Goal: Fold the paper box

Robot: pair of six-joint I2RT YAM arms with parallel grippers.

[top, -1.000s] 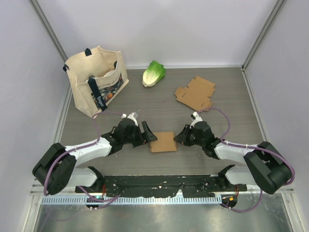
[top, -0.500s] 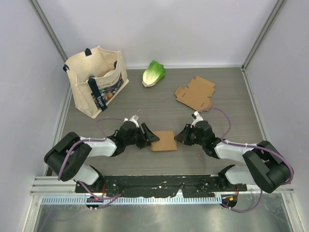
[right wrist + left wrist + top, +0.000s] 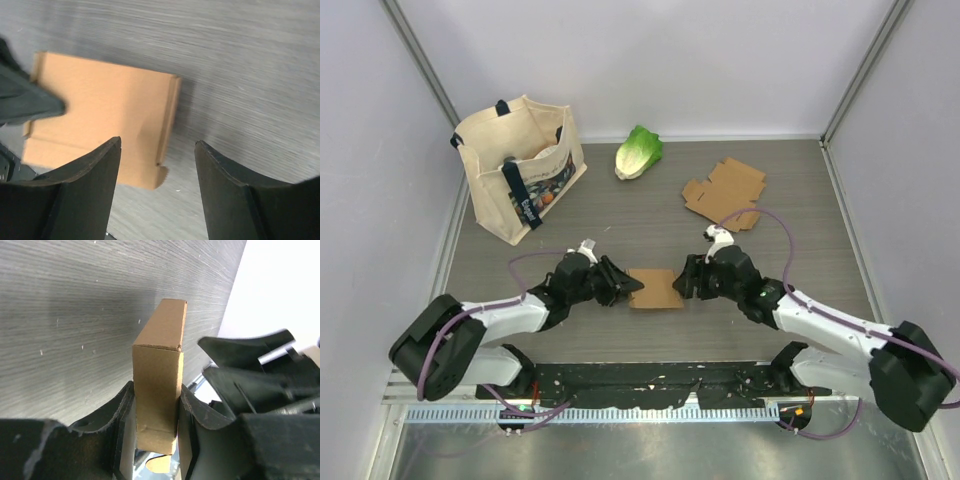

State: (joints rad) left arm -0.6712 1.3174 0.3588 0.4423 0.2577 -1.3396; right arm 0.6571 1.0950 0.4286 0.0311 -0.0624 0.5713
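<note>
Box (image 3: 657,290) matt cardboard (smooth); table (image 3: 620,220) matt woodgrain.

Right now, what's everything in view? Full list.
box: 1, brown, folded, centre of the table between the grippers
blank: 1, brown flat cardboard, far right
lettuce: 1, green, far centre
bag: 1, cream with navy straps, far left
table: 1, grey wood grain, under everything
left gripper: 1, black, closed on the box's left end
right gripper: 1, black, open at the box's right edge
</note>
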